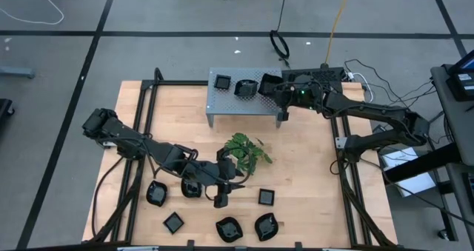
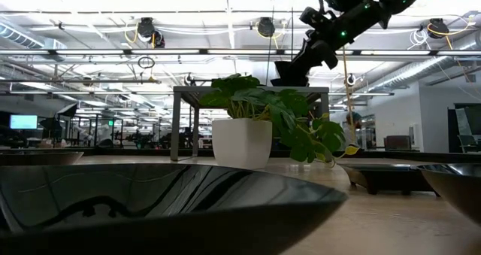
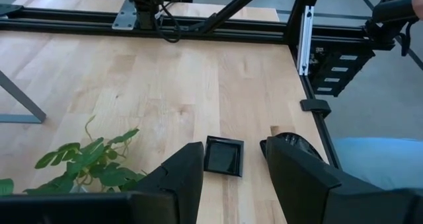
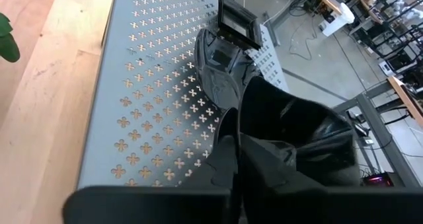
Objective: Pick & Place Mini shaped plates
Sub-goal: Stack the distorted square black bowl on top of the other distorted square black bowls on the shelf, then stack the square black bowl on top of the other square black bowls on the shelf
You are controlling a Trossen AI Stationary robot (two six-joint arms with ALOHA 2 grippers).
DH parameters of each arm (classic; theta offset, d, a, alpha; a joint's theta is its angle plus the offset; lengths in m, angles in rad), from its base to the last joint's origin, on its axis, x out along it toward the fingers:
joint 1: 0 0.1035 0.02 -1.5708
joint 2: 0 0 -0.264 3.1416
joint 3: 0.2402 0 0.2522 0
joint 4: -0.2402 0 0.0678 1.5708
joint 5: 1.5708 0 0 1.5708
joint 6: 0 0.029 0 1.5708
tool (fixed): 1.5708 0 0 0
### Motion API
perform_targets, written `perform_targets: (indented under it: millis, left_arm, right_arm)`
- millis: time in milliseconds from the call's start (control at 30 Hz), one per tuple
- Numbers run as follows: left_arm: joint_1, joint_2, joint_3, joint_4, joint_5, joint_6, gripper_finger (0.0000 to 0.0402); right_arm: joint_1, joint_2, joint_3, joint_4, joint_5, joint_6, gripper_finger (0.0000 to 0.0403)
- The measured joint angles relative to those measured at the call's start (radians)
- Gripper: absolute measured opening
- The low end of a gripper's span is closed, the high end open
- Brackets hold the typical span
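- The right gripper (image 1: 272, 88) hangs over the grey perforated stand (image 1: 222, 103) at the far edge of the table; its fingers are clamped on a glossy black plate (image 4: 291, 128), seen close in the right wrist view, held just above the stand's top.
- Two plates already lie on the stand: a square one (image 1: 221, 81) towards its left end and a wavy-rimmed one (image 1: 244, 88) beside it, close to the held plate.
- The step in hand looks like the placing of a third plate on the stand; the next move probably calls for lowering it onto bare metal next to the wavy one, then spreading the fingers; the risk is that it lands on its neighbour's rim.
- The left gripper (image 1: 224, 195) is well above the near half of the table, just in front of the potted plant (image 1: 244, 151); its fingers stand apart and hold nothing.
- In the left wrist view a small square plate (image 3: 223, 156) lies on the wood between those fingers' tips, so a pick there seems to be lined up; the fingers need to come down on either side of it and close on its rim.
- Other plates wait along the near edge: two (image 1: 157, 194) towards the left, a square one (image 1: 173, 222) nearer the left corner, and two roundish ones (image 1: 229, 229) at the middle of that edge.
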Motion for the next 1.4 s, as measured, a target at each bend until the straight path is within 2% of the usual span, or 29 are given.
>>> perform_targets:
  millis: [267,567,700,967,1200,1400]
  left_arm:
    - [0.000,0.000,0.000,0.000,0.000,0.000,0.0170]
    - [0.000,0.000,0.000,0.001,0.000,-0.001,0.0170]
    - [0.000,0.000,0.000,0.002,0.000,-0.001,0.0170]
    - [0.000,0.000,0.000,0.002,0.000,-0.014,0.0170]
    - [0.000,0.000,0.000,0.002,0.000,-0.014,0.0170]
    - [0.000,0.000,0.000,-0.001,0.000,-0.013,0.0170]
  right_arm:
    - [0.000,0.000,0.000,0.032,0.005,0.008,0.0001]
    - [-0.036,0.000,0.000,0.086,0.008,0.196,0.0008]
    - [-0.048,0.000,0.000,0.083,0.004,0.228,0.0034]
    - [-0.031,-0.014,0.000,0.127,0.004,0.220,0.0116]
    - [0.044,-0.125,-0.001,0.087,0.001,0.244,0.0145]
    - [0.186,-0.234,0.000,-0.133,-0.006,0.318,0.0139]
